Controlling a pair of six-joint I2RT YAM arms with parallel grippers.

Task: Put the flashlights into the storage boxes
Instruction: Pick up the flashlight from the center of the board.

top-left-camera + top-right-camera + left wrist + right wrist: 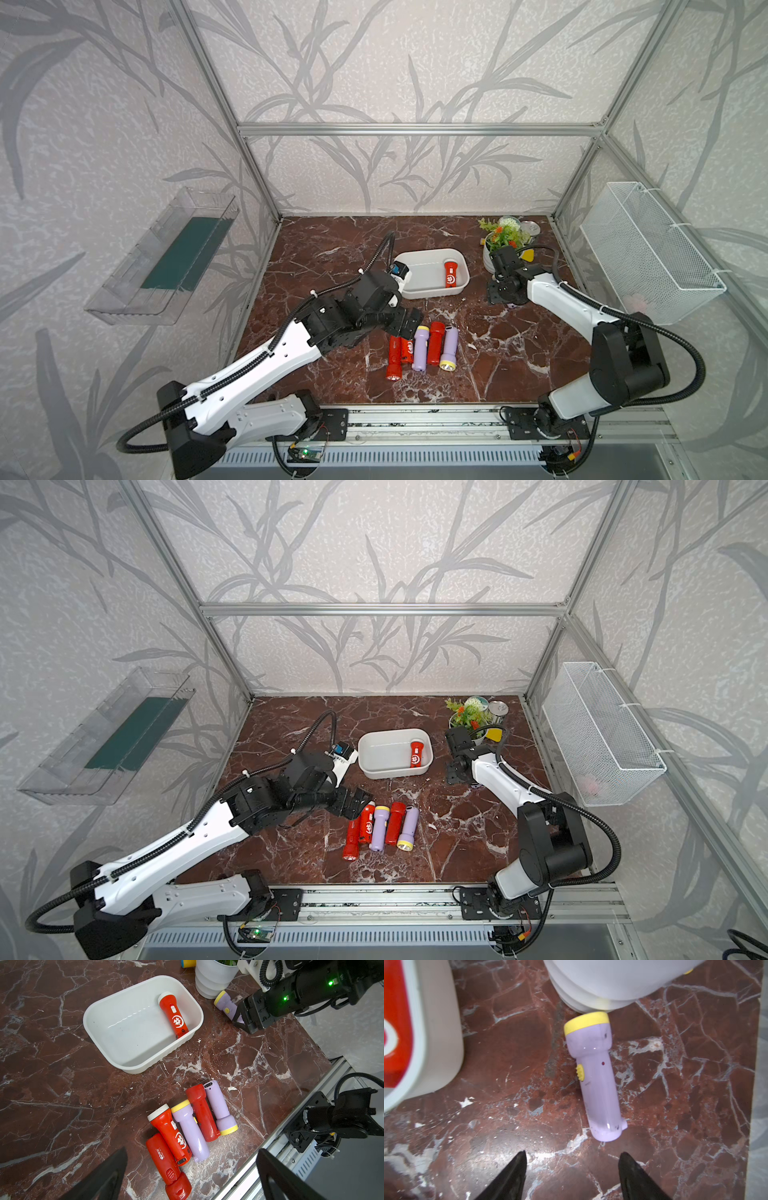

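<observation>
The right hand (572, 1153) is the nearer one to the lone lilac flashlight (596, 1084). In a top view that flashlight sits right of centre, almost hidden under the hand, to the right of the white tub (432, 291) and just in front of the white plant pot (488, 259). In the right wrist view it lies flat on the desk (508, 1053), butt end towards the fingertips and yellow head just at the pot's base. Its long axis runs almost straight away from the hand, slanted a little.

The hand's two fingers stand partly apart with only bare desk between them, so it holds nothing. The gap looks wider than the barrel. The likely move is forward and down, to straddle the barrel across its width.

The left hand (409, 322) is spread wide and empty by the five flashlights (419, 349) at lower centre. One red flashlight (450, 273) already lies in the tub.
</observation>
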